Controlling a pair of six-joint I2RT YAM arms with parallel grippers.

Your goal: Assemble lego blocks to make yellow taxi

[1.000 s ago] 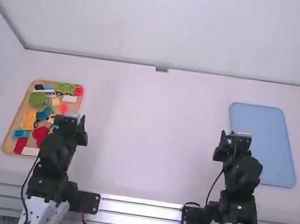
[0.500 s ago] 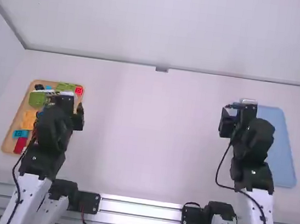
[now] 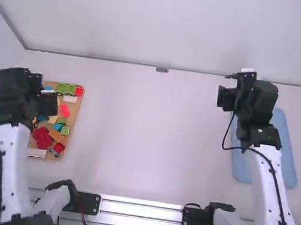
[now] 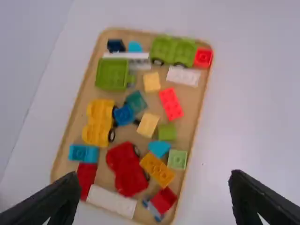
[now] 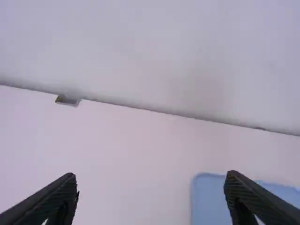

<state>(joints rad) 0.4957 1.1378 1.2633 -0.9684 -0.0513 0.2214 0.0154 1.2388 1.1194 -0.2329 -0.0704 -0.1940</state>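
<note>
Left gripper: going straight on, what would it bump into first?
Probably something on the tan tray, perhaps the orange brick or red car piece, seen between the open fingers of the left gripper, though depth is unclear.

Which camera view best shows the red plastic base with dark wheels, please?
The left wrist view: the red plastic base is large and uncovered, with two dark wheels along one side. The high view shows it smaller, wheels hard to distinguish.
</note>
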